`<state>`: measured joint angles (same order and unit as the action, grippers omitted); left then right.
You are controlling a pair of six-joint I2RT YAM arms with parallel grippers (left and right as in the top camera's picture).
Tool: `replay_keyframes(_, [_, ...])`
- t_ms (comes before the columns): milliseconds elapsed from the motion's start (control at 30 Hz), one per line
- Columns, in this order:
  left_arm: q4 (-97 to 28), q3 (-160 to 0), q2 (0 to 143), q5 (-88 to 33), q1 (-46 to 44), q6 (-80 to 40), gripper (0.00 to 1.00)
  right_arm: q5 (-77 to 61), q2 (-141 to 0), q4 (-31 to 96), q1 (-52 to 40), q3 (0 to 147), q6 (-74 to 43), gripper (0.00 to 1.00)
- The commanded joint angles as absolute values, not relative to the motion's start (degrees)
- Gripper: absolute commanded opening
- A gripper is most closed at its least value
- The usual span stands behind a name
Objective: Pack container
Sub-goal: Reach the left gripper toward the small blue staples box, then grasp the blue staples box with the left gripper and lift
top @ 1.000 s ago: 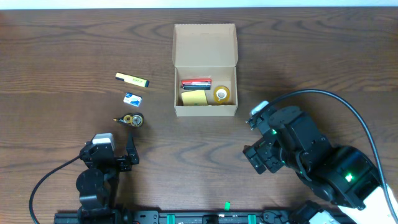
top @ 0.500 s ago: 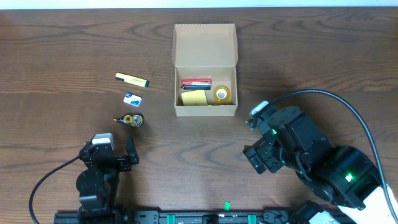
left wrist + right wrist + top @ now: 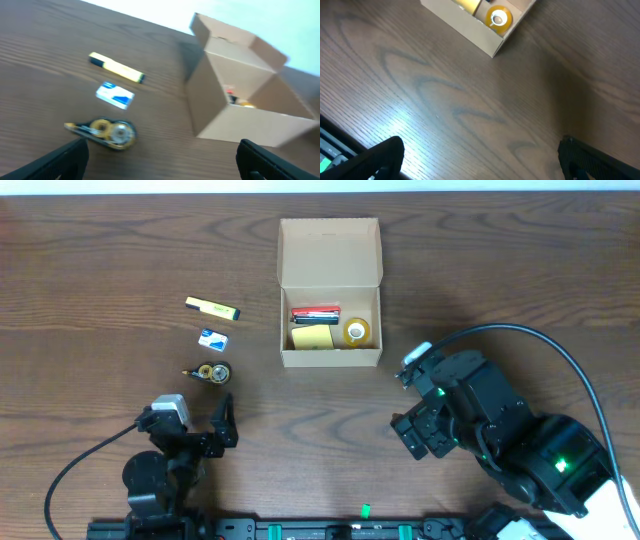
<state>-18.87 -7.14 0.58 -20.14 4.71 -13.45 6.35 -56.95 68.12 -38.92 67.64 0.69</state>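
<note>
Box: the tan cardboard box [image 3: 330, 290] stands on the brown wooden surface [image 3: 100, 260], at the far middle part, with its flap lid open and standing up at the back.
Inside the box: a yellow pad [image 3: 313, 337] lies at the front left, a roll of tape [image 3: 356, 331] is just beside it at the right, and some red and dark pens [image 3: 315, 313] lie behind the pad.
Left of the box: a yellow marker [image 3: 212, 307], a small white and blue packet [image 3: 213, 337] and a tape dispenser [image 3: 210, 372] lie in a loose column, apart from each other and apart from the box.
Left gripper [image 3: 165, 162]: it is at the near left of the surface, nearer than the tape dispenser and turned toward the three small things and the box. Its jaws are spread wide and hold nothing.
Right gripper [image 3: 480, 160]: it is at the near right, apart from the front right corner of the box. Its jaws are also spread wide, with only bare wood between them.
</note>
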Motion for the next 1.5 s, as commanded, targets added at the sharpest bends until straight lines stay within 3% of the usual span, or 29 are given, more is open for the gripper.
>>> replay_keyframes(0, [-18.83,-5.93,0.25,-25.63,4.47,-20.03,0.95,6.17,-57.01,68.16,-38.65,67.55,1.37,0.99])
replay_keyframes(267, [-14.55,-5.98,0.25,-28.40,4.47,-20.91,0.95,6.17,-57.01,68.16,-38.65,67.55,1.37,0.99])
replay_keyframes(500, [-8.95,-8.64,5.54,-22.35,4.47,-23.09,0.95,6.17,-57.01,68.16,-38.65,67.55,1.37,0.99])
replay_keyframes(800, [-10.90,-25.32,37.01,-14.70,4.47,-12.80,0.95,6.17,-57.01,68.16,-38.65,67.55,1.37,0.99])
replay_keyframes(967, [-17.32,-38.33,56.10,-13.52,4.47,-7.29,0.95,6.17,-57.01,68.16,-38.65,67.55,1.34,0.99])
replay_keyframes(1167, [-33.69,-56.77,73.76,-11.66,4.47,4.49,0.95,6.17,-57.01,68.16,-38.65,67.55,1.34,0.99])
replay_keyframes(1467, [-42.61,-68.18,84.36,-5.15,4.47,20.97,0.95,6.17,-57.01,68.16,-38.65,67.55,1.37,0.99])
